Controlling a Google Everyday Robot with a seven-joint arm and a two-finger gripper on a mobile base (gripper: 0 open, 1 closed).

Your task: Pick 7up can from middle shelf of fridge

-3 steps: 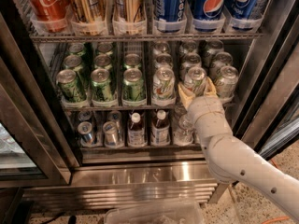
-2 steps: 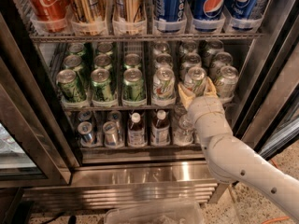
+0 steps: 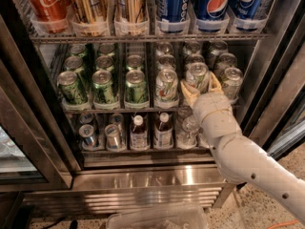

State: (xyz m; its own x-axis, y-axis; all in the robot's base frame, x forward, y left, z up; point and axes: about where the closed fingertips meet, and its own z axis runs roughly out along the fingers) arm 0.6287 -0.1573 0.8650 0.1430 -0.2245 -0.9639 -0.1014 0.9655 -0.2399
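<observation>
The fridge [image 3: 143, 175] stands open in front of me. On its middle shelf [image 3: 114, 110], silver-white 7up cans fill the right lanes. My gripper [image 3: 202, 86] reaches in from the lower right on a white arm. It sits at the front of the second lane from the right. Its yellowish fingers [image 3: 189, 93] hug both sides of the front 7up can [image 3: 198, 75], which is held upright just off the shelf. Other 7up cans stand just left [image 3: 167, 85] and right [image 3: 232, 82] of it.
Dark green cans [image 3: 136, 86] fill the left lanes of the same shelf. Blue Pepsi cans [image 3: 217, 4] and a Coke can [image 3: 45, 1] stand on the rack above. Small bottles [image 3: 138, 132] stand below. The dark door frame [image 3: 281, 89] is close on the right. A clear bin [image 3: 157, 218] lies on the floor.
</observation>
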